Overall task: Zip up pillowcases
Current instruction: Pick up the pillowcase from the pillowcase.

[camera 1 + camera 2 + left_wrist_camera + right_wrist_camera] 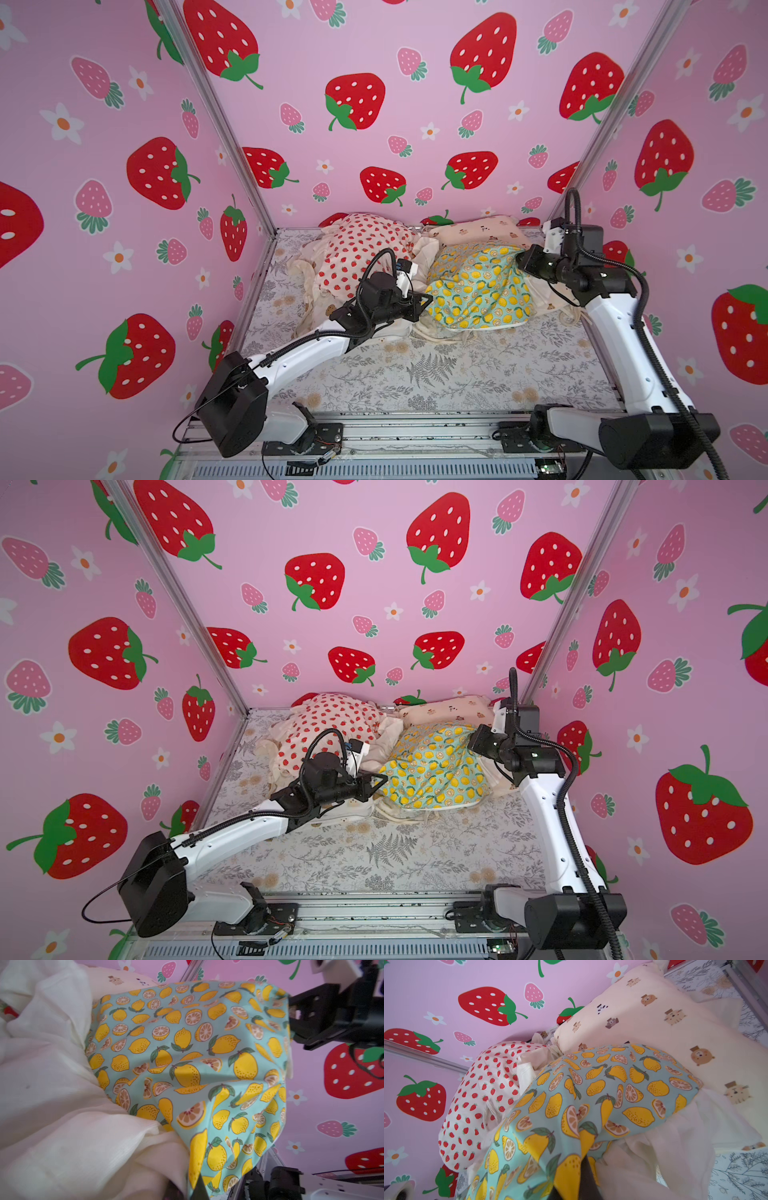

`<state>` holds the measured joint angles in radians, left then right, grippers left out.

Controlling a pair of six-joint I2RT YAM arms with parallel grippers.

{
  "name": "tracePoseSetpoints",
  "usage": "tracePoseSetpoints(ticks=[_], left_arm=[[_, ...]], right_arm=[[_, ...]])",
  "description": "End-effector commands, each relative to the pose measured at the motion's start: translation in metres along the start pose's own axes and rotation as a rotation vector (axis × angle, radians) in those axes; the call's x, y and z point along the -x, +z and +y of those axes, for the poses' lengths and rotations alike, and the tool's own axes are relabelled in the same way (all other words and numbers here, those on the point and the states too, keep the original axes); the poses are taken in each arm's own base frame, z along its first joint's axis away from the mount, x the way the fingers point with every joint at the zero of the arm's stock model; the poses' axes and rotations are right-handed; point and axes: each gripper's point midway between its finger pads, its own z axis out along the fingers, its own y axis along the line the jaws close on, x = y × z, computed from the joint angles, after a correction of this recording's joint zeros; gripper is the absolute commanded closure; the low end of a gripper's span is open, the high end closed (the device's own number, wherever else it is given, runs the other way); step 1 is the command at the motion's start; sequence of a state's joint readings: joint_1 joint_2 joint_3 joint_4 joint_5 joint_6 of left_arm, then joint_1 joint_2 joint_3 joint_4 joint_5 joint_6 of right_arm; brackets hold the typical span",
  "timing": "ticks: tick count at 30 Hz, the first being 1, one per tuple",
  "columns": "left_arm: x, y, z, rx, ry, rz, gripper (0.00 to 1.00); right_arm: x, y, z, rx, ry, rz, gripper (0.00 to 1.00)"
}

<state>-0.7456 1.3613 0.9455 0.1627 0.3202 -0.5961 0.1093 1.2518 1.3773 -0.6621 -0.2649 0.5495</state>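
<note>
the lemon pillowcase (478, 286) lies on the fern-print sheet (436, 374), right of the middle, spanning the gap between both claws. the left gripper (428, 300) meets its near left edge, jaws squeezed together on a pinch of lemon cloth; in the left wrist view the fabric tents up from a dark fingertip (199, 1187). the right gripper (519, 261) sits at the pillowcase's far right corner, jaws likewise pressed together on the lemon cloth, which gathers into a fold toward it in the right wrist view (586, 1176).

the left arm (299, 353) reaches low from the near left base, its forearm almost level, wrist pointing right. the right arm (615, 332) climbs from the near right base, leans away, then bends at the elbow so the wrist points left.

there are two arms and four pillowcases: the lemon one, the cookie pillowcase (318, 315) partly under the left wrist, the strawberry pillowcase (357, 245) behind that, and the bear pillowcase (478, 232) against the far wall.
</note>
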Motion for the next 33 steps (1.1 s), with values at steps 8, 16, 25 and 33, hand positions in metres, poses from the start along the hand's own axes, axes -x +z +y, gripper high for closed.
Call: tracePoseSetpoints(ticks=[8, 16, 25, 33], left_arm=[[0.030, 0.004, -0.033, 0.047, -0.492, -0.012, 1.00], [0.038, 0.010, -0.024, 0.101, -0.622, -0.051, 1.00], [0.032, 0.020, -0.017, 0.107, -0.681, -0.062, 1.00], [0.027, 0.020, -0.014, 0.120, -0.710, -0.056, 1.00]], right_arm=[[0.008, 0.061, -0.018, -0.039, -0.061, 0.043, 0.80], [-0.007, -0.003, -0.025, -0.155, -0.151, 0.047, 0.17], [-0.091, -0.079, -0.034, -0.204, -0.032, 0.208, 0.00], [-0.174, -0.087, -0.011, 0.028, 0.166, 0.387, 0.01]])
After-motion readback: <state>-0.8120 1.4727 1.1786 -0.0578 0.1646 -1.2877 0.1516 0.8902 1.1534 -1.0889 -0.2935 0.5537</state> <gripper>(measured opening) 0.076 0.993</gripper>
